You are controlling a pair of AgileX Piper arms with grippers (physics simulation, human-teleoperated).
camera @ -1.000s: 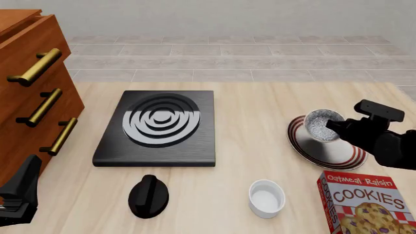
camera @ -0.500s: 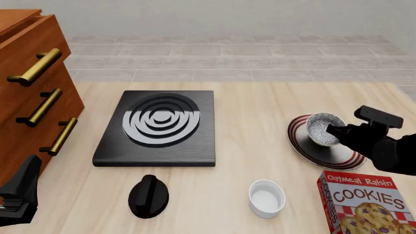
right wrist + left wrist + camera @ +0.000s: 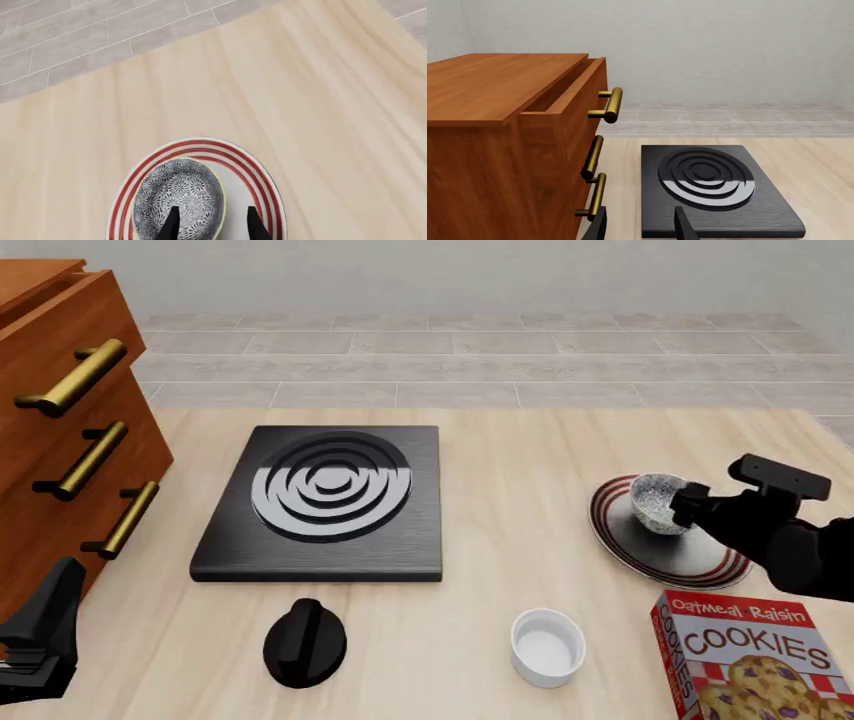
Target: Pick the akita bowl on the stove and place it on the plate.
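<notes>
The wooden bench [image 3: 534, 460] carries a wooden drawer cabinet [image 3: 60, 420] at its 9 o'clock edge. The black stove [image 3: 327, 502] lies left of centre, its rings bare. At 3 o'clock sits the red-striped plate [image 3: 641, 545], and the akita bowl [image 3: 658, 503] is over its far-left part, tilted, rim between the right hand's open fingers, one inside and one outside. The left hand [image 3: 639, 227] hangs at 7 o'clock, fingers apart around nothing.
</notes>
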